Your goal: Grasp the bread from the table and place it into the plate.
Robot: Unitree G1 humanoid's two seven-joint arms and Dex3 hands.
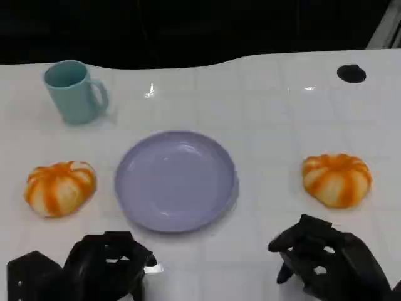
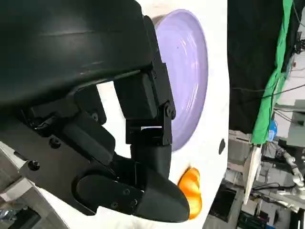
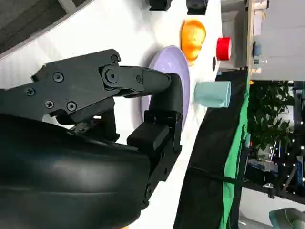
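Both hands, left (image 1: 106, 266) and right (image 1: 326, 263), hover empty with fingers curled near the bare plate (image 1: 175, 180), flanked by two untouched breads, left (image 1: 59, 187) and right (image 1: 336, 179).

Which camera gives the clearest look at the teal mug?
The head view: the teal ceramic mug stands whole and upright at the far left of the white table, handle visible. The right wrist view shows it small, past the lavender plate. The left wrist view adds nothing about it.

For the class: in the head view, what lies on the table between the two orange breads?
The purple plate lies between the left bread and the right bread, touching neither; the head view shows this.
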